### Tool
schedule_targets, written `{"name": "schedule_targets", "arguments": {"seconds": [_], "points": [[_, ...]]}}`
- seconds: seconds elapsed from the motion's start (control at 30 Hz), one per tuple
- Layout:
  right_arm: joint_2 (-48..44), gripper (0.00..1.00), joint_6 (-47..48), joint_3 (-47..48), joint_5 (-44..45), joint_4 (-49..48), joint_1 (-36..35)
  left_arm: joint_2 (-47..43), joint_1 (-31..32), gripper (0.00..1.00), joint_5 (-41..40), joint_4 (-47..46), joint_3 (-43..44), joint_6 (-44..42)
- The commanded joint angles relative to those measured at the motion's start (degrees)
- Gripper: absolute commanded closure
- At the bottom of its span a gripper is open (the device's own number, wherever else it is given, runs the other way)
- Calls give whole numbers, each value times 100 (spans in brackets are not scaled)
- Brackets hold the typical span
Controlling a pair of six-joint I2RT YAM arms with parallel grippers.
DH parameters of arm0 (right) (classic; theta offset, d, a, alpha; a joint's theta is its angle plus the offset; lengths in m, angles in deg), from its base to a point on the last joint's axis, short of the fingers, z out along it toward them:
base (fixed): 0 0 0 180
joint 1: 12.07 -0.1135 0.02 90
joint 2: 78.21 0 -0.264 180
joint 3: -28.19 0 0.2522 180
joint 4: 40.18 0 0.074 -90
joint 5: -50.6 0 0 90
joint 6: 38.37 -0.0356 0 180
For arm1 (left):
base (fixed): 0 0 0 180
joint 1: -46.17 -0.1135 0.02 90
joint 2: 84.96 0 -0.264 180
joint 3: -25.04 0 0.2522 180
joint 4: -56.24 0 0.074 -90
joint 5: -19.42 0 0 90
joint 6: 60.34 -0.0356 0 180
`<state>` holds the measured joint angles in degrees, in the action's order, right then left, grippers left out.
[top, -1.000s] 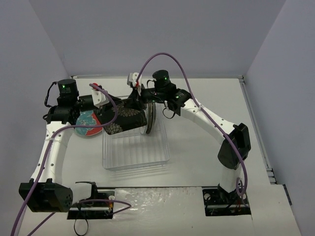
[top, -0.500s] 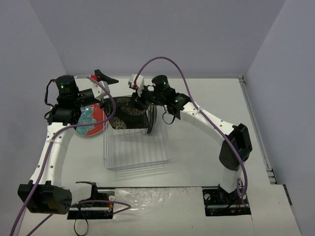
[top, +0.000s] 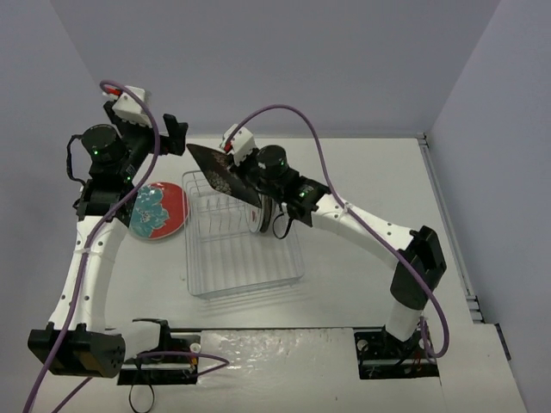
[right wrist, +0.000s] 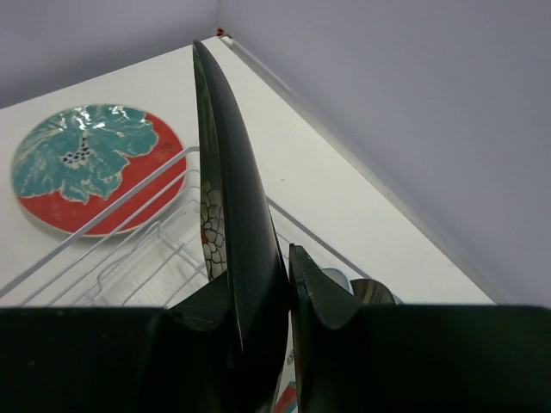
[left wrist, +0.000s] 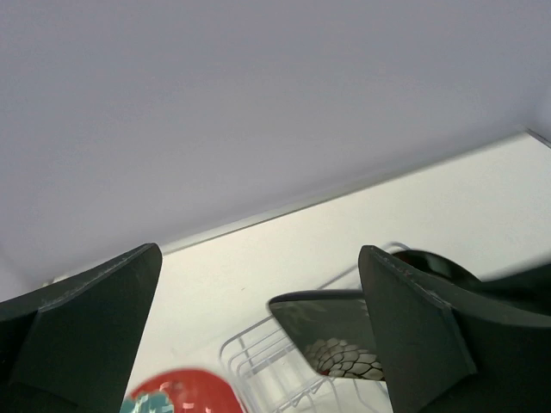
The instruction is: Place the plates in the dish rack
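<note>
Left claw (left wrist: 260,256) is spread as wide as it goes and has hold of nothing. It hangs high at the upper left of the overhead view, off the left of the silvery wire dish rack (top: 245,288).

Right claw (right wrist: 284,288) is pinched tight on the edge of the black square plate with white flowers (top: 222,172). I see the plate edge-on in the right wrist view, both fingers pressed against its faces. From above it sits tilted in the air over the far end of the rack, upper centre of frame. I cannot tell whether its lower edge touches the wires.

The red round plate with teal flowers (top: 157,211) lies flat on the white desk (top: 362,172), just left of the rack. Two round plates (top: 261,217) stand on edge inside the rack, under the right arm.
</note>
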<state>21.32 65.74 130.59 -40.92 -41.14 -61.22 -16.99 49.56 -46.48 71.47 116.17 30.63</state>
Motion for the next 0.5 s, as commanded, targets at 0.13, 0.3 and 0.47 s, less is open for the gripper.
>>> {"name": "schedule_targets", "arguments": {"seconds": [0.13,0.3,0.47], "points": [[362,100,1462,-84,4135,-3837,-1144,-431,-22,3,-4936,1489,-11,2502],[914,100,2065,224,4981,-4408,-1315,-614,-31,3,-5499,1915,-435,2847],[1236,100,2310,268,5469,-4886,-1308,-737,-31,3,-5680,2125,-670,3012]]}}
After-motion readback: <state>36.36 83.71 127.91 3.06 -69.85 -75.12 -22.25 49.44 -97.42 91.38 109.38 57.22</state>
